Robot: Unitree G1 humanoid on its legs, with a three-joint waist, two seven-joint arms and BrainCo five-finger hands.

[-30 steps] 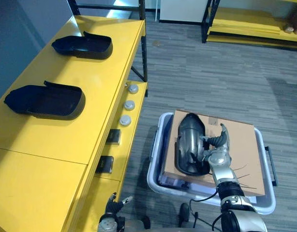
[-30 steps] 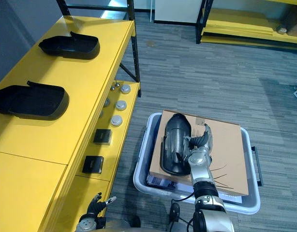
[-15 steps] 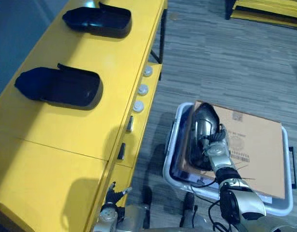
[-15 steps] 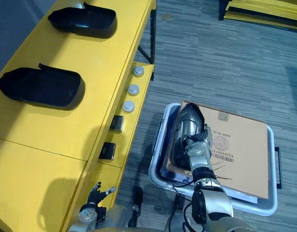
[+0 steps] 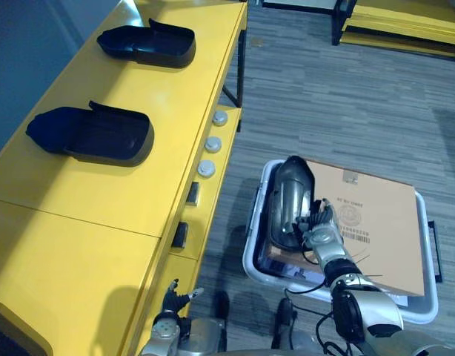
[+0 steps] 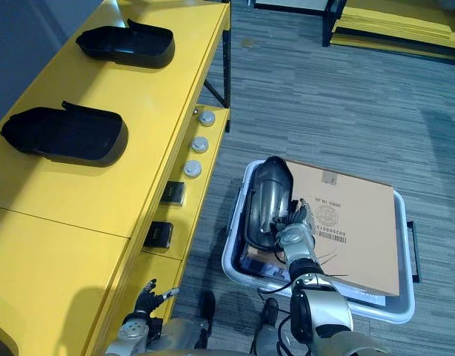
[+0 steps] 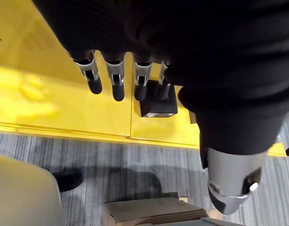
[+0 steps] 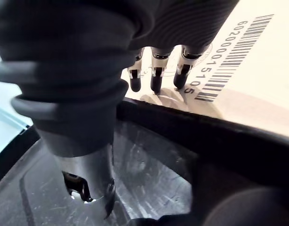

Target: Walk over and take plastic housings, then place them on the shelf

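2 housings [image 5: 94, 135] [image 5: 147, 46] on shelf [image 5: 131, 194], 1 housing [image 5: 290, 194] on cardboard [image 5: 379, 222]

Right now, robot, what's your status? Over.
Right hand open at housing rim, thumb inside. Left hand open, idle by shelf. Housing lies on cardboard in bin; two more on shelf. Nothing seen in the way.

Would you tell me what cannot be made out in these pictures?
- Contents of the bin: hidden under the cardboard, eye views.
- Near rim of the plastic housing: covered by the right robot hand, eye views.
- Round pieces on the ledge of the shelf: too small to identify, eye views.
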